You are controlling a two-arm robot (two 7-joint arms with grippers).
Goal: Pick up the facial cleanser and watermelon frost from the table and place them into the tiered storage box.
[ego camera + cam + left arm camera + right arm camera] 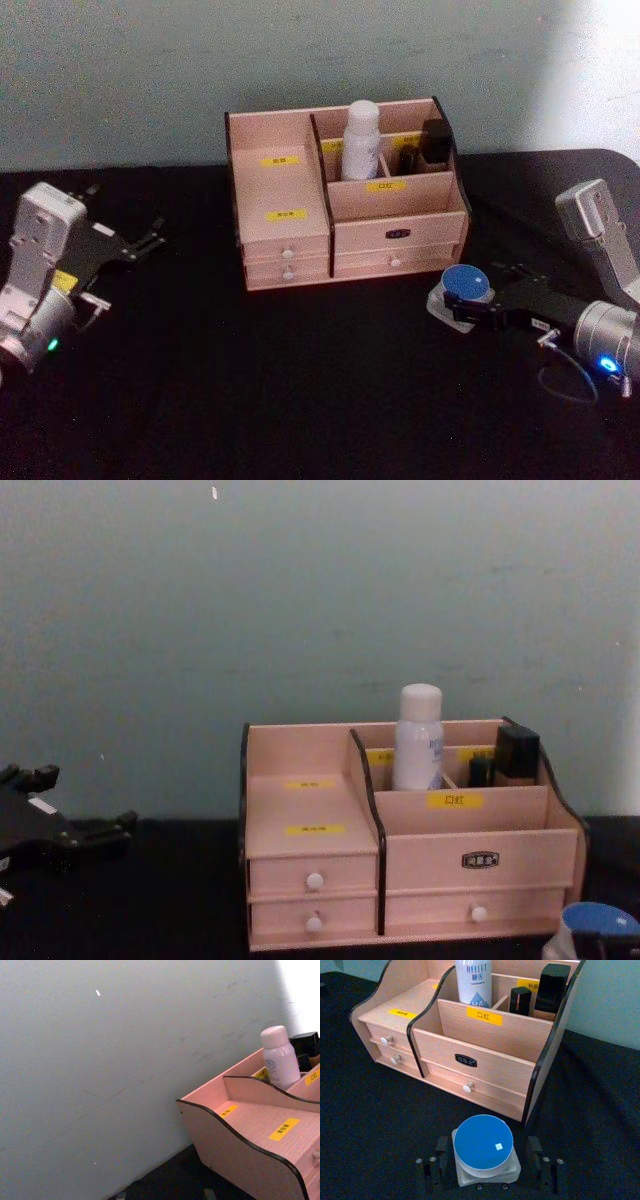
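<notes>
Right gripper [488, 1146] straddling the blue-lidded jar [483, 1141], not yet clamped on it.
I see its fingers [441, 1152] spread wide with the jar on the black table [300, 390] between them, a narrow gap on each side. The tiered storage box [300, 235] sits just ahead of the fingertips, with a white bottle [360, 140] upright in a rear compartment. My left gripper [150, 237] hangs open and empty, well off to the box's side.
</notes>
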